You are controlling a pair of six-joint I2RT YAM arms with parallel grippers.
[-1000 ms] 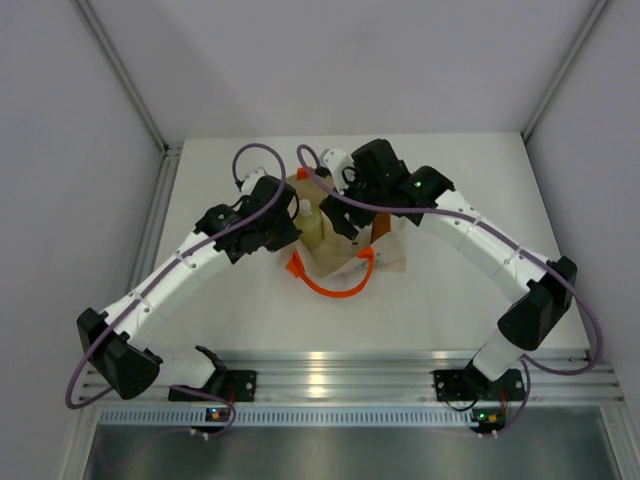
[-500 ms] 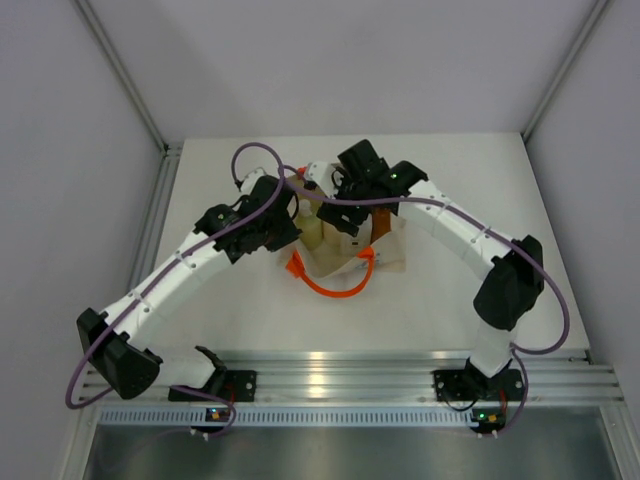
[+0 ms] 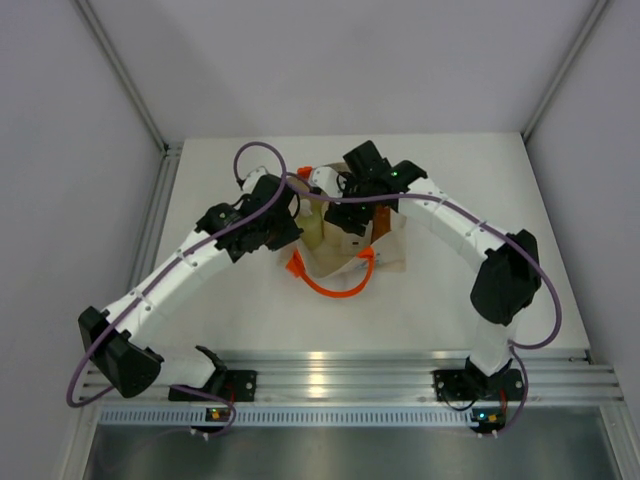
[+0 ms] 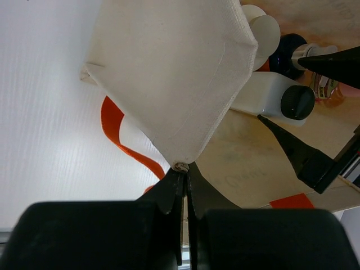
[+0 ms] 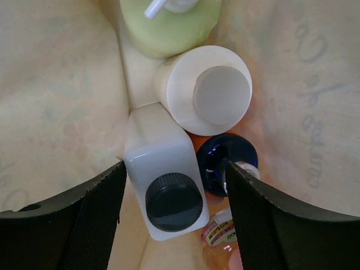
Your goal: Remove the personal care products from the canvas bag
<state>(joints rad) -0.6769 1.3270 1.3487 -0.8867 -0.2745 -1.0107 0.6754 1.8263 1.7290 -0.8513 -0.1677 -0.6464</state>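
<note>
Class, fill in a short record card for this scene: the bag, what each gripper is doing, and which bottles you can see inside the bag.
Bag: beige canvas bag, orange handles, on the white table
Left gripper: shut, pinching the bag's fabric edge
Right gripper: open, inside the bag, fingers either side of the white bottle with dark cap
Other bottles inside: pale green bottle, cream cylinder, dark blue cap, amber bottle partly hidden

5 bottles (image 5: 169,169) together inside canvas bag (image 5: 56,84)
</note>
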